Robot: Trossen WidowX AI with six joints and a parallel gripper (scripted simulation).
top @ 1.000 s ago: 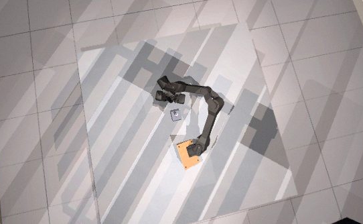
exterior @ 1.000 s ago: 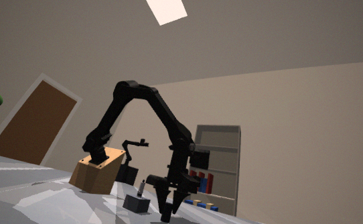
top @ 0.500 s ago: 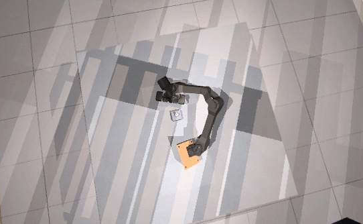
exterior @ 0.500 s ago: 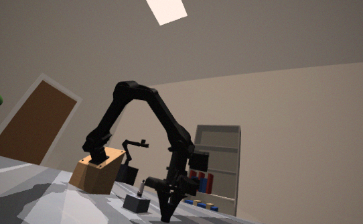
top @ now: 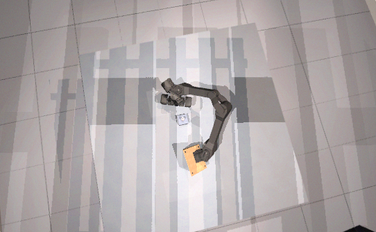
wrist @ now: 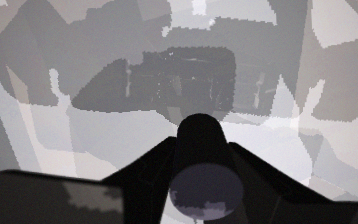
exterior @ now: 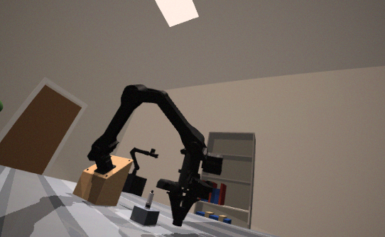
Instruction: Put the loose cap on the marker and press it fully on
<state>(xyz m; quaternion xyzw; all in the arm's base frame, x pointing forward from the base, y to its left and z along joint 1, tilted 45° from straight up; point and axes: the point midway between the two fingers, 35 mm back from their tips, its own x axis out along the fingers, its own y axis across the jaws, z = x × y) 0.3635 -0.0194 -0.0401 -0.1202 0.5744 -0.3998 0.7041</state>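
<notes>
In the wrist view the dark cylindrical marker cap (wrist: 201, 160) fills the foreground, its rounded top towards the camera, pinched between the two black fingers of the parallel-jaw gripper (exterior: 178, 219), which are closed partway against its sides. From the exterior view the gripper points straight down with its tips at the pale grey patterned table (exterior: 35, 216), the cap hidden between them. Just beside it stands the small dark grey holder block (exterior: 145, 215) with the slim grey marker (exterior: 149, 199) upright in it, uncapped. Farther back the black arm arches up from its orange wooden base block (exterior: 104, 184).
</notes>
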